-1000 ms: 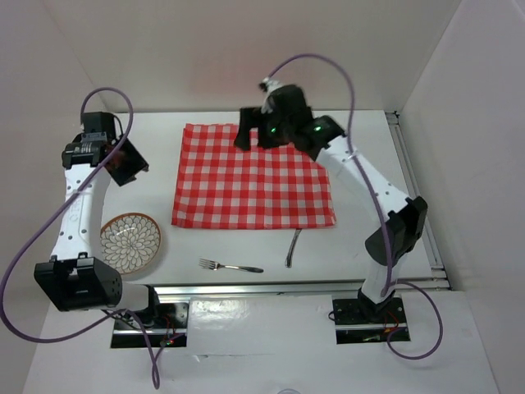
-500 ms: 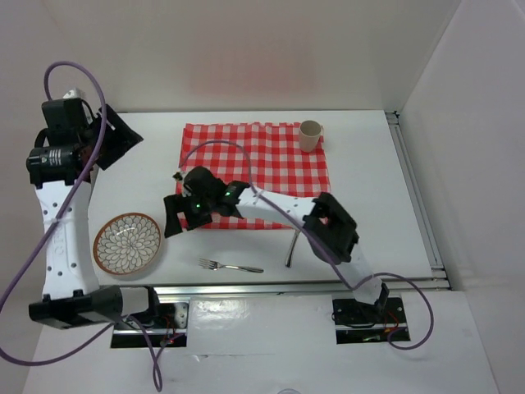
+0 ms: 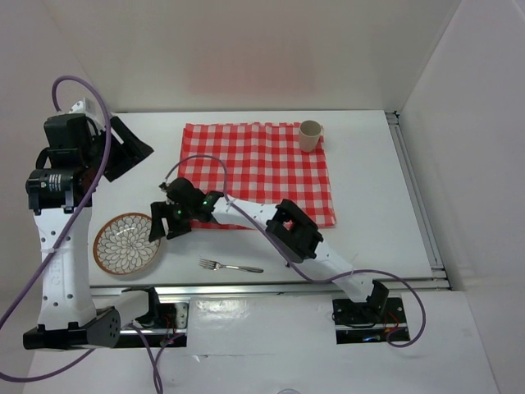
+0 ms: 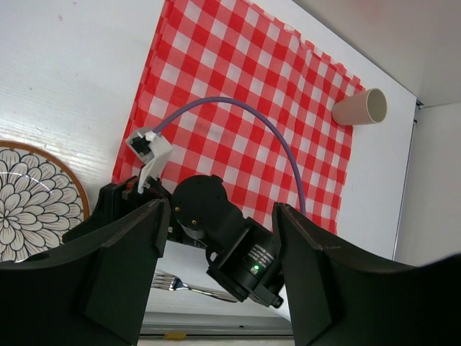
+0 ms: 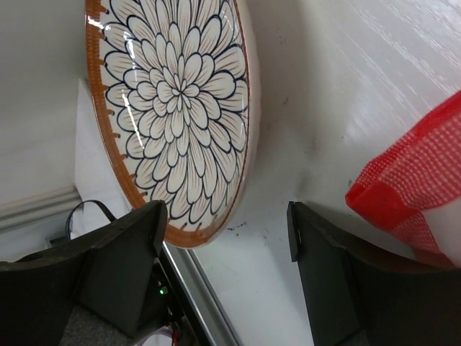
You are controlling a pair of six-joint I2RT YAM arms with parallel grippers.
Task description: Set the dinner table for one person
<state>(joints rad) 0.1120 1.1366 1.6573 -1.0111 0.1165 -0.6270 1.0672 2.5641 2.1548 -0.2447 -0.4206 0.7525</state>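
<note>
Task items we see: cloth (image 3: 271, 164), cup (image 3: 310, 135), plate (image 3: 127, 244), fork (image 3: 231, 267).
We log the red-and-white checked cloth spread flat, though its near left corner looks puckered in the right wrist view. The beige cup stands upright on the cloth's far right corner. The flower-patterned, brown-rimmed plate sits left of the cloth and nearer, apart from it. The fork lies right of the plate, tines pointing left, touching neither plate nor cloth.

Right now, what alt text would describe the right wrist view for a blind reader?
The open right gripper hovers above the white dinner table; a flower-patterned plate fills the picture's upper left, a red-checked cloth corner its right edge.
</note>
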